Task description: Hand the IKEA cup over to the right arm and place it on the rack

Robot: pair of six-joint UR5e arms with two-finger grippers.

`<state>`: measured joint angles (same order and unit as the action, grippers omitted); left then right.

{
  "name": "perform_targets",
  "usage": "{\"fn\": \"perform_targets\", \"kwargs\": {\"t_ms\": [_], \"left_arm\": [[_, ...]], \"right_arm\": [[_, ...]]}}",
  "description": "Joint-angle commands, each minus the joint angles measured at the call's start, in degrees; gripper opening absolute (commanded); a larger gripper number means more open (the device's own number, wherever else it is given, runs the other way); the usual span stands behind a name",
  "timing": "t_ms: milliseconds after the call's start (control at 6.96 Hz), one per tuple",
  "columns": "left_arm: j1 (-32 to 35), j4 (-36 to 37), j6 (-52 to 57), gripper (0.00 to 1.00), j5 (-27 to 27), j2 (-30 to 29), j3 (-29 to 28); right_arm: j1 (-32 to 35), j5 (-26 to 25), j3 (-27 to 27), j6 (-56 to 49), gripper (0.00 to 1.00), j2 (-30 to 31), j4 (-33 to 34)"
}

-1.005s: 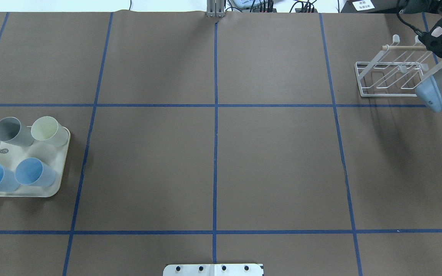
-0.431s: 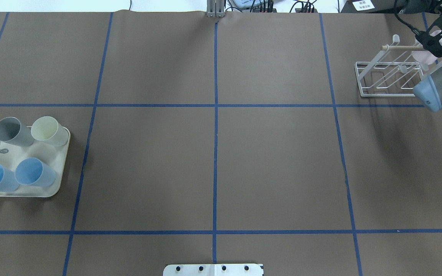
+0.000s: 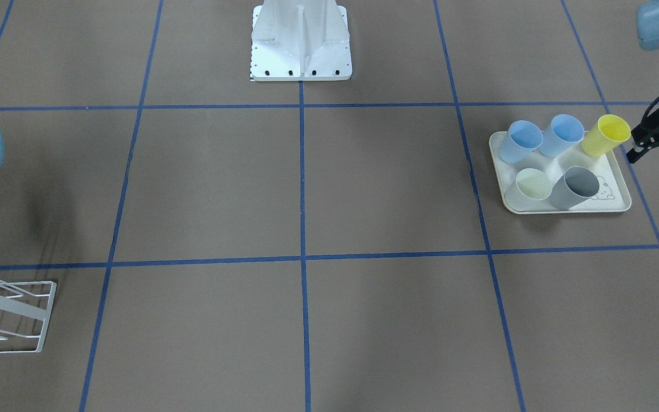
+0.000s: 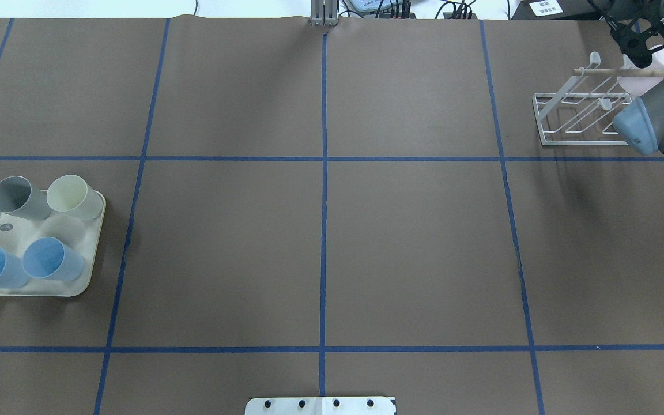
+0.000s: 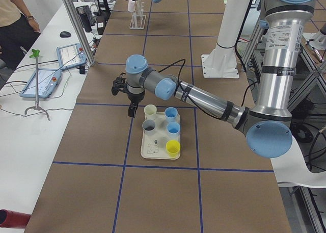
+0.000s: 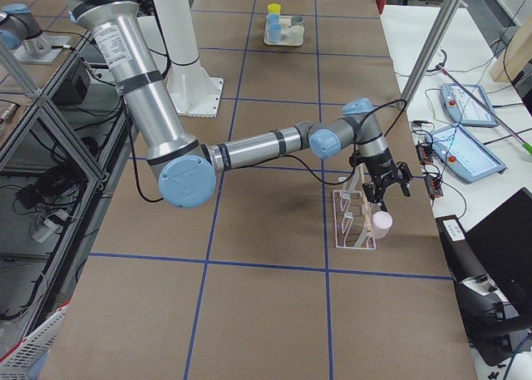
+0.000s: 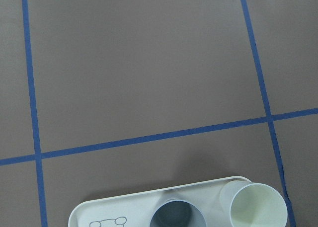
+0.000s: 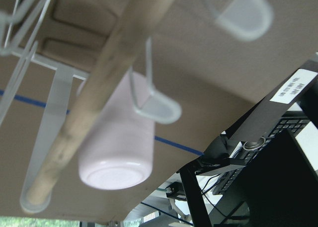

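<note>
The pink IKEA cup point(image 6: 381, 224) hangs upside down on a prong of the white wire rack point(image 6: 353, 222), under the wooden dowel, and shows in the right wrist view point(image 8: 117, 142). The rack also shows in the overhead view point(image 4: 574, 115). My right gripper point(image 6: 386, 187) hovers just above the cup, open and empty; it also shows in the overhead view point(image 4: 636, 43). My left gripper point(image 3: 635, 143) hovers open and empty beside the tray, next to a yellow cup point(image 3: 607, 133).
A cream rabbit-print tray point(image 4: 93, 253) at the left holds a grey cup point(image 4: 15, 196), a cream cup point(image 4: 72, 196) and two blue cups point(image 4: 49, 259). The robot base point(image 3: 301, 40) stands mid-table. Blue tape lines cross the brown table.
My right gripper has let go of the pink cup and drawn back from the rack toward the far edge. The cup stays on the rack. The tray and its cups have not moved.
</note>
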<state>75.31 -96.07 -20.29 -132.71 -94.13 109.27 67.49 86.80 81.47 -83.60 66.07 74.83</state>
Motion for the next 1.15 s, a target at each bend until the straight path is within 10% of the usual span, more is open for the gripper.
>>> {"fn": "perform_targets", "kwargs": {"t_ms": [0, 431, 1005], "left_arm": [[-0.16, -0.26, 0.16, 1.0, 0.35, 0.35, 2.95], [-1.12, -1.39, 0.43, 1.0, 2.01, 1.83, 2.97], [-9.21, -12.54, -3.87, 1.0, 9.93, 7.29, -1.06]], "right_arm": [[0.54, 11.4, 7.43, 16.36, 0.97, 1.24, 0.58], [0.45, 27.23, 23.59, 53.83, 0.99, 8.1, 0.32], [-14.19, 30.97, 30.68, 100.52, 1.0, 3.29, 0.58]]}}
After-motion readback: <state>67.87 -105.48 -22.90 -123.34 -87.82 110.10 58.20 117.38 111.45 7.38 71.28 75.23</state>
